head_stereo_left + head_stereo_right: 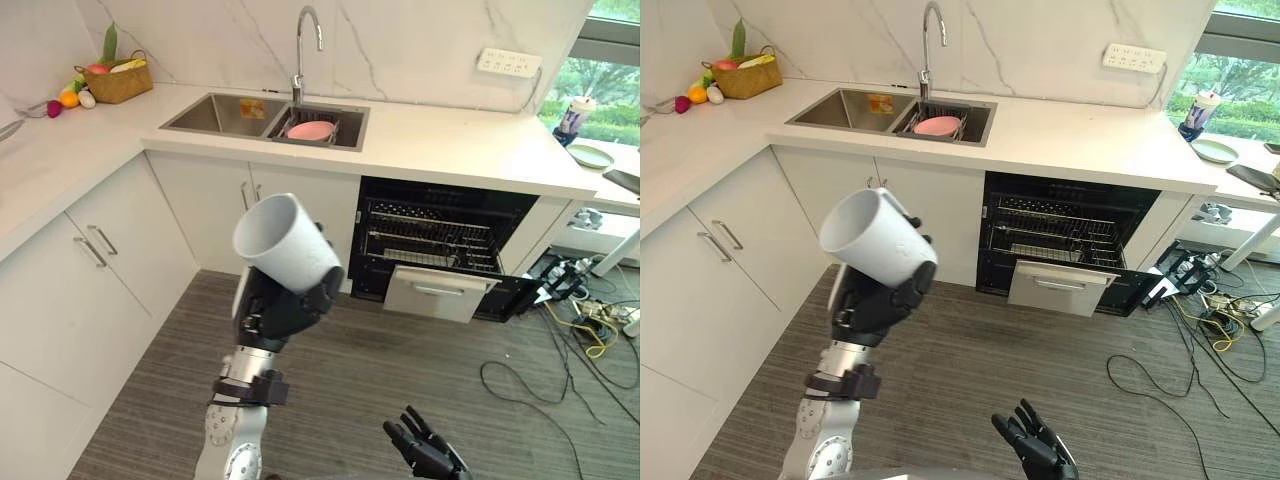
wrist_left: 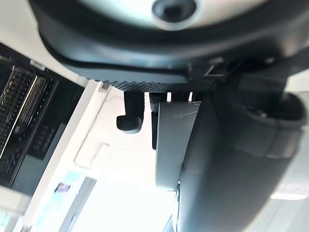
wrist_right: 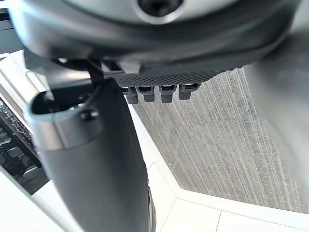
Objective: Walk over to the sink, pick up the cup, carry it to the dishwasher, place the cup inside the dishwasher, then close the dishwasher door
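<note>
Clasping the tilted white cup [image 1: 287, 243], the left hand [image 1: 285, 305] stands raised upright.

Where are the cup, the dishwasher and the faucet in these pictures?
cup [image 1: 305, 250], left eye view, on its white side wall.
dishwasher [image 1: 438, 292], left eye view, on its pale front panel with the handle.
faucet [image 1: 298, 55], left eye view, on its upright pipe.
</note>
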Tool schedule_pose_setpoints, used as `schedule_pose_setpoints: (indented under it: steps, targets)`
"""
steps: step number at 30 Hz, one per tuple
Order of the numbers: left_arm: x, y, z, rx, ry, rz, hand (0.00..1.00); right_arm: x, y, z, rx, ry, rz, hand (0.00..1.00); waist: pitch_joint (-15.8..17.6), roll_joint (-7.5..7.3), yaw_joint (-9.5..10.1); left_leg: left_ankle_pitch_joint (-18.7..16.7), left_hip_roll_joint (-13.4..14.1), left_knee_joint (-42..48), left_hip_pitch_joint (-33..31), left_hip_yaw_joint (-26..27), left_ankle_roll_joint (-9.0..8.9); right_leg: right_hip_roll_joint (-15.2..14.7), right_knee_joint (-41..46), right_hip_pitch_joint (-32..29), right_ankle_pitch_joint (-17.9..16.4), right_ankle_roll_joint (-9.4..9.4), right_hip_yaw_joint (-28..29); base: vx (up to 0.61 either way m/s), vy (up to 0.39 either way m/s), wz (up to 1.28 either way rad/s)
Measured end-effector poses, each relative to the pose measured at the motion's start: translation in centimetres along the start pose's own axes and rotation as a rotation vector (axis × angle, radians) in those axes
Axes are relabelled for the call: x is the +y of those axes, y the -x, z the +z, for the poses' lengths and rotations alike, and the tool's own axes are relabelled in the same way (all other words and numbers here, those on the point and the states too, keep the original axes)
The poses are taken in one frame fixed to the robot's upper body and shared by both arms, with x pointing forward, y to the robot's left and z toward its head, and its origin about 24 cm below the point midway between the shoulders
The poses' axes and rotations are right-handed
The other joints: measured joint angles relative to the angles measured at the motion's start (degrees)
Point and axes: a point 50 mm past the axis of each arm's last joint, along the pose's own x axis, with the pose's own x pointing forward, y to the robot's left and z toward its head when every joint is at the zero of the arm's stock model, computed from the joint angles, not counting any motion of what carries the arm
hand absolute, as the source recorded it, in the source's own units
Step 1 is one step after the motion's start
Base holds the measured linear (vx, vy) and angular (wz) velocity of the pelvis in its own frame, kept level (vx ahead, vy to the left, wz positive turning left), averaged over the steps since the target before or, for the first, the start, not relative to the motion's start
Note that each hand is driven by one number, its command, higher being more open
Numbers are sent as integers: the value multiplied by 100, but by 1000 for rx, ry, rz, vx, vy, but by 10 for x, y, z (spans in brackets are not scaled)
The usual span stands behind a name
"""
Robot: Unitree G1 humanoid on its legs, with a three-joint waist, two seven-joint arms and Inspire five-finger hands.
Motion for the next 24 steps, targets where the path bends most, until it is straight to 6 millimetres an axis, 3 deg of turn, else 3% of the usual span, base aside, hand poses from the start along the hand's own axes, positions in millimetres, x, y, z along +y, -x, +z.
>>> schedule_pose_setpoints:
  steps: [1, 2, 3, 5, 6, 8, 11, 12, 13, 14, 17, 19, 20, 21, 22, 23, 24]
  targets:
    - [4, 0, 1, -12, 2, 45, 0, -10, 7, -3, 2, -28, -46, 100, 21, 76, -46, -444, -157, 513, -43, 44, 69, -167, 370, 46, -158, -65, -380, 219, 56, 82]
    - [7, -1, 3, -33, 5, 86, 0, -17, 10, 3, -21, -30, -70, 100, 100, 248, -67, -733, -128, 468, 86, 1, 175, -253, 1321, -225, -230, -175, -783, 243, 102, 95]
    - [19, 0, 3, -38, -8, 163, 0, -21, 11, 11, -55, -25, -79, 100, 144, 233, -73, -800, -275, 396, 301, -145, 234, -662, 3091, -794, -82, -537, -1190, 159, 95, 73]
    - [23, 2, 1, -21, -11, 182, 0, -25, 16, 9, -68, -31, -99, 100, 136, 197, -156, -877, -353, 389, 488, -511, 348, -844, 4141, -1125, 476, -1124, -1198, 198, 66, 98]
    - [25, 2, 2, -25, -16, 182, 0, -26, 19, 6, -78, -44, -110, 100, 139, 218, -170, -927, -342, 378, 527, -774, 377, -667, 4332, -1303, 145, -608, -880, 240, 5, 104]
    - [28, 2, 4, -46, -19, 186, 0, -20, 16, 0, -86, -73, -102, 100, 148, 206, -225, -904, -299, 222, 573, -1063, 333, -324, 3853, -1568, -298, -263, -736, 355, -73, 88]
    - [35, 5, -4, -3, -13, 220, 0, -13, 11, -2, -95, -83, -83, 100, 160, 216, -243, -896, -85, -154, 997, -1146, 200, 197, 2502, -1858, -309, -285, -1017, 394, -133, 26]
    - [39, 5, -3, 6, -28, 223, 0, -9, 8, -2, -83, -70, -62, 100, 130, 76, -209, -976, -117, -264, 1194, -1014, 72, 311, 1566, -1880, 335, -388, -1188, 501, -183, -15]
    - [42, 5, -1, 4, -43, 220, 0, -7, 7, -2, -81, -64, -52, 100, 141, -32, -205, -1068, -188, -295, 1316, -965, 13, 295, 1413, -1896, 908, -699, -1216, 437, -140, -40]
    - [45, 7, -4, 19, -32, 248, 0, -9, 4, 6, -89, -49, -58, 100, 140, 169, -220, -1202, 14, -291, 1464, -851, -67, 484, 1522, -1819, 798, -705, -1304, 412, -138, -61]
    - [42, 2, -3, 15, -27, 229, 0, -3, -7, 21, -142, -42, -65, 100, 159, 276, -246, -1214, 177, 19, 1490, -546, -74, 796, 1346, -1685, 660, -847, -1200, 322, -122, -59]
    - [33, 1, -10, 40, 2, 196, 0, -5, -5, 28, -197, -59, -116, 100, 215, 265, -263, -1274, 213, 997, 1372, -511, -167, 787, 1195, -1308, 456, -782, -1160, 263, -117, -33]
    - [20, -2, -14, 53, 34, 148, 0, -6, 0, 34, -256, -67, -157, 100, 327, 327, -325, -1255, 357, 2423, 974, -475, -280, 833, 1020, -909, 373, -704, -1094, 193, -60, -19]
    - [13, -2, -15, 50, 53, 124, 0, -7, 3, 38, -285, -62, -174, 100, 336, 366, -312, -1087, 494, 3185, 704, -428, -387, 891, 961, -785, 339, -705, -1049, 190, -44, -40]
    - [-1, -4, -11, 27, 81, 74, 0, -7, 10, 47, -351, -46, -201, 100, 334, 433, -267, -630, 805, 4490, 170, -371, -447, 1011, 940, -610, 211, -796, -870, 195, -1, -78]
    - [-16, -8, -6, -11, 105, 23, 0, -5, 14, 58, -423, -35, -217, 100, 320, 491, -245, -644, 1120, 5339, -246, -253, -393, 1137, 940, -466, 118, -848, -682, 258, 21, -86]
    - [-22, -10, -3, -29, 108, -5, 0, -3, 15, 62, -457, -32, -223, 100, 316, 485, -256, -699, 1244, 5575, -423, -212, -320, 1170, 934, -407, 88, -865, -581, 297, 55, -100]
